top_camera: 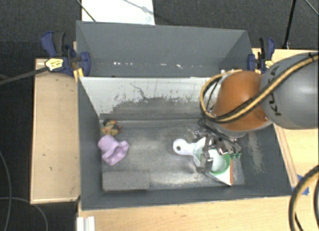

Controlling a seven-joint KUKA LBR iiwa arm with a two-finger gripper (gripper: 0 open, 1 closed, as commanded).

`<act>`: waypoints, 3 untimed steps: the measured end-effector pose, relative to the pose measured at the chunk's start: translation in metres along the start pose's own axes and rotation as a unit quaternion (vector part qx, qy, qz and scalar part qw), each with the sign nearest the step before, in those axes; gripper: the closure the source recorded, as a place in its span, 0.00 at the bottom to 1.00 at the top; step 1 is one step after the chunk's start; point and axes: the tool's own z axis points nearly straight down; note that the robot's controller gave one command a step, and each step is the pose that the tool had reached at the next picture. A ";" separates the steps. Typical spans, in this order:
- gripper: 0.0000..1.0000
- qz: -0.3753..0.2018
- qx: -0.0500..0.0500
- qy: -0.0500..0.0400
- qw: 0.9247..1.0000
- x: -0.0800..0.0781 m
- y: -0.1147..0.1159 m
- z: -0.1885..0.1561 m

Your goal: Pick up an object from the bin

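Note:
My gripper point(211, 151) is low in the right part of the bin, under the orange wrist cover. It sits right over a white, rounded plastic piece point(182, 148) that sticks out to its left. Under it, toward the front right, lies a green and white thing with an orange edge point(221, 169). The gripper's body hides where these two things meet, and I cannot tell whether either is between the fingers.
A lilac soft lump point(113, 149) lies at the left of the bin floor. A small brown and yellow thing point(109, 127) sits behind it by the back wall. A flat grey block point(126, 180) lies along the front left.

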 end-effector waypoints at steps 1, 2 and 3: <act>1.00 0.152 -0.001 -0.001 0.988 -0.015 -0.001 0.023; 1.00 0.152 -0.001 -0.001 0.988 -0.015 -0.001 0.023; 1.00 0.151 -0.001 0.005 0.989 -0.014 -0.019 -0.167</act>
